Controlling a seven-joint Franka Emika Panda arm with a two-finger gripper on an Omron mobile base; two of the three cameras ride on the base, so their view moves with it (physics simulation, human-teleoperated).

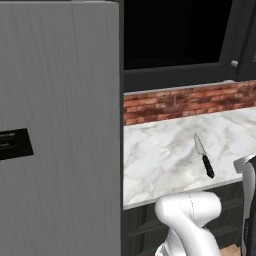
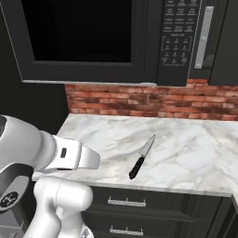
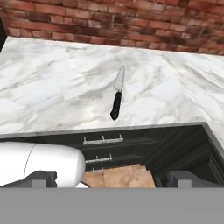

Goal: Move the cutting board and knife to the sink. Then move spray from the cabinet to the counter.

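Knife [image 3: 116, 93] flat on marble counter [image 3: 52, 87] near brick wall [image 3: 131, 22], fingers [image 3: 111, 179] spread wide, holding nothing

You face simulated home kitchen: marble counter [image 2: 186, 153], red brick backsplash [image 2: 139, 104], black microwave [image 2: 116, 42] with buttons overhead, dark drawers [image 2: 139, 204] with metal handles, steel fridge [image 1: 60, 125] on left.

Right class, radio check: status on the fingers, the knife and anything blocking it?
Gripper open, fingers empty, back from the counter edge. Knife flat on the marble, untouched. Nothing around it.
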